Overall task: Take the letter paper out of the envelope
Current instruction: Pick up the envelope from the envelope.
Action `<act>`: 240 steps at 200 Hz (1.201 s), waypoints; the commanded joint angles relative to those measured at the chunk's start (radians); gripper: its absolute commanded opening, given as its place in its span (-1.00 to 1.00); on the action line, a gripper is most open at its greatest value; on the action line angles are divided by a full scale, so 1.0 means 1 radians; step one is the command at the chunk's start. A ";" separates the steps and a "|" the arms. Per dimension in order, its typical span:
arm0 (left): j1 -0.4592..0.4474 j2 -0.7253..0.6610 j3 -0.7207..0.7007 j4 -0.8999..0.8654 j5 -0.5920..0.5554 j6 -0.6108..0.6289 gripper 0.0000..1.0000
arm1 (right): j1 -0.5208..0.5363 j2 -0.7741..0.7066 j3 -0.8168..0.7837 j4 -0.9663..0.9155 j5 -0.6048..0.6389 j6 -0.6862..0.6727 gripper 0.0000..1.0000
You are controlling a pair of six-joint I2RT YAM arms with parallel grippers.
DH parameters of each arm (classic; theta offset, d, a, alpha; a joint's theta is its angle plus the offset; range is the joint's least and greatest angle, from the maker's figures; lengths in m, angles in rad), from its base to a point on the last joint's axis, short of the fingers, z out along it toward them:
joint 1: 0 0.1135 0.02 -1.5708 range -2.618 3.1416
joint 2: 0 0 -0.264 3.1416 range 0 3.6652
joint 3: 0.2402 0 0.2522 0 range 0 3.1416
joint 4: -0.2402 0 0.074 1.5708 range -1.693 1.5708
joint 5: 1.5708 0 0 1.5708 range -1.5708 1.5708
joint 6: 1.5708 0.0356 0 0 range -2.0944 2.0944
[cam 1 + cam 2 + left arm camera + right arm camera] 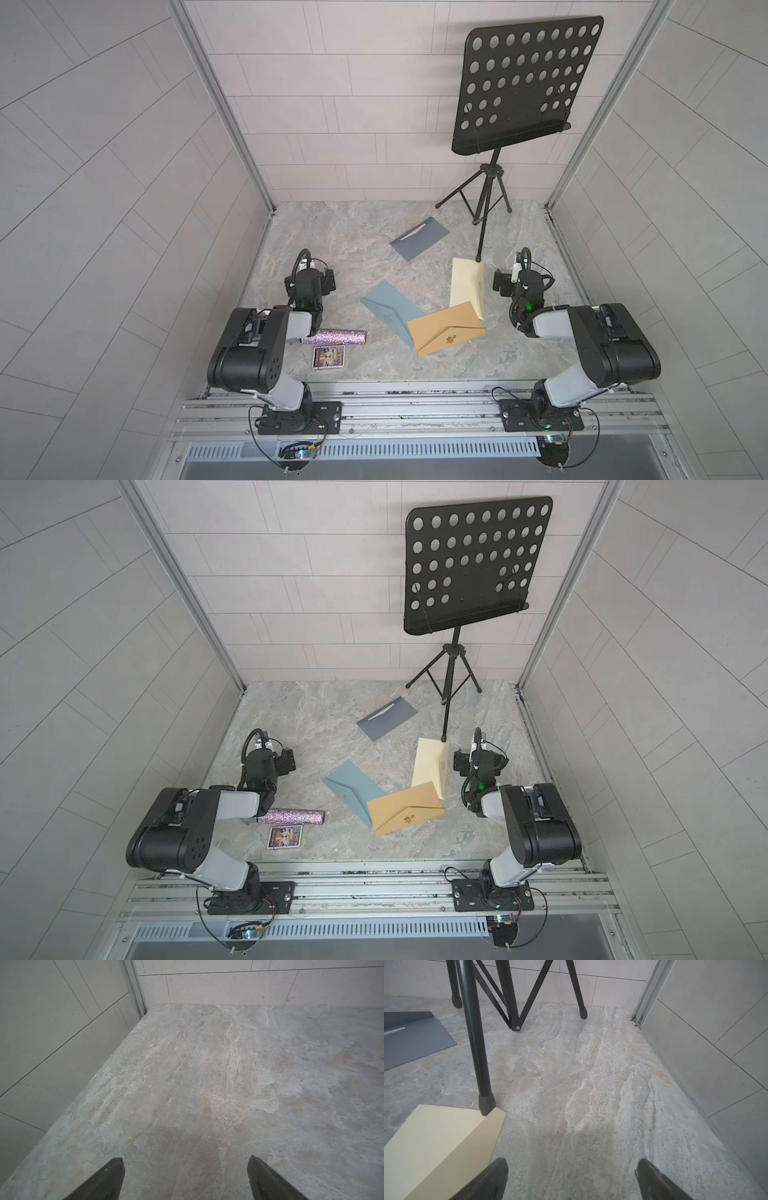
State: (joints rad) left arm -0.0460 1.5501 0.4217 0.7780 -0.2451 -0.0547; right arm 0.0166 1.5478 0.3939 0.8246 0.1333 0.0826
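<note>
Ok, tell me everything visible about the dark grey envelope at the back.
The dark grey envelope is a flat, matte paper rectangle lying askew on the stone-look table, toward the back, near the feet of the music stand. A thin white strip, likely the letter, peeks out along one long edge. Nothing but the table touches it.
</note>
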 commanded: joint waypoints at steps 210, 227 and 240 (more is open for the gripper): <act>-0.009 -0.309 0.338 -0.403 -0.193 -0.194 1.00 | 0.011 -0.218 0.483 -0.526 0.250 0.010 1.00; -0.016 -0.297 0.556 -0.546 -0.212 -0.267 1.00 | 0.008 -0.243 0.728 -0.697 0.258 0.038 1.00; -0.019 -0.281 0.735 -0.689 -0.279 -0.437 0.99 | 0.008 -0.237 0.936 -0.860 0.278 0.150 1.00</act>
State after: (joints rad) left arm -0.0559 1.2690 0.8928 0.3317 -0.4145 -0.2424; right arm 0.0257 1.3502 1.0309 0.2375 0.3328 0.1139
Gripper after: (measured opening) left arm 0.998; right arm 0.997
